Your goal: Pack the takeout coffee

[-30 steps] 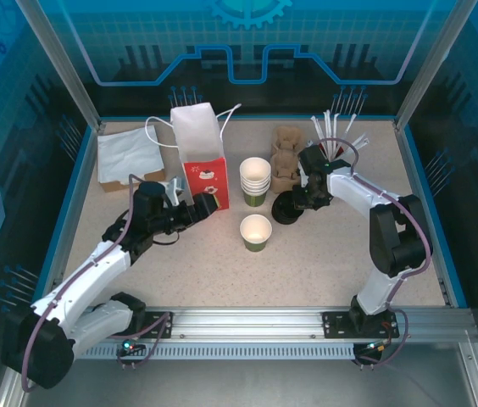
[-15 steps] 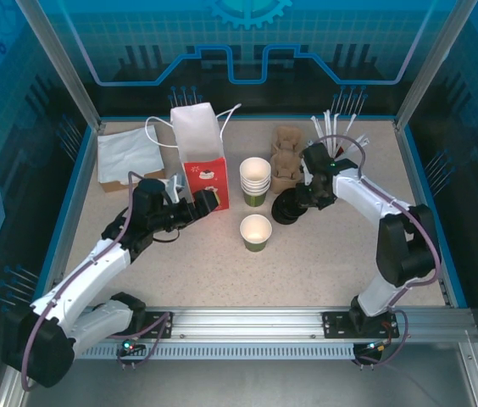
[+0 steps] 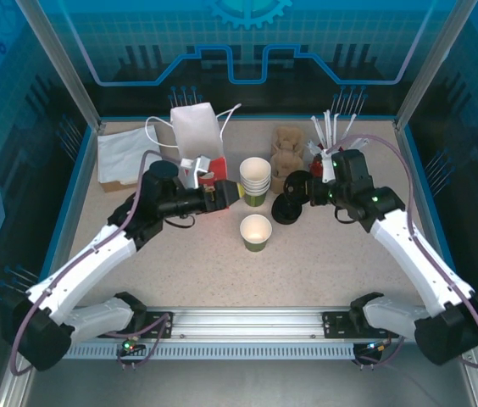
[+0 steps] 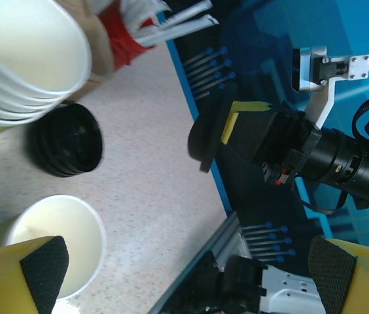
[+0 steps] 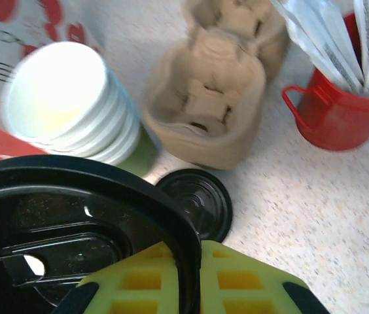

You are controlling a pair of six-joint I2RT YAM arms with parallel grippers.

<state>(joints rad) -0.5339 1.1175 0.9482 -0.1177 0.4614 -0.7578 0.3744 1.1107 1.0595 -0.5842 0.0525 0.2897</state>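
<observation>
My left jaws stand wide open with nothing between them, close to the stack of cups (image 3: 255, 180). In my left wrist view the pads (image 4: 43, 269) are well above the paper cup (image 3: 256, 231), which stands upright and uncovered on the worktop (image 3: 324, 263), off by the left-hand pad. I judge these jaws could steady the cup low on its green band without crushing the wall.

Further right, my right jaws are closed on the edge of one black lid (image 3: 297, 186), held off the worktop above the stack of lids (image 3: 285, 210). The cup sits left of that lid and nearer my bases, clearly apart from it.

To do this well, I should carry the lid across, keep it level and centre it over the rim. Then I press evenly so it seats without tipping the cup.
</observation>
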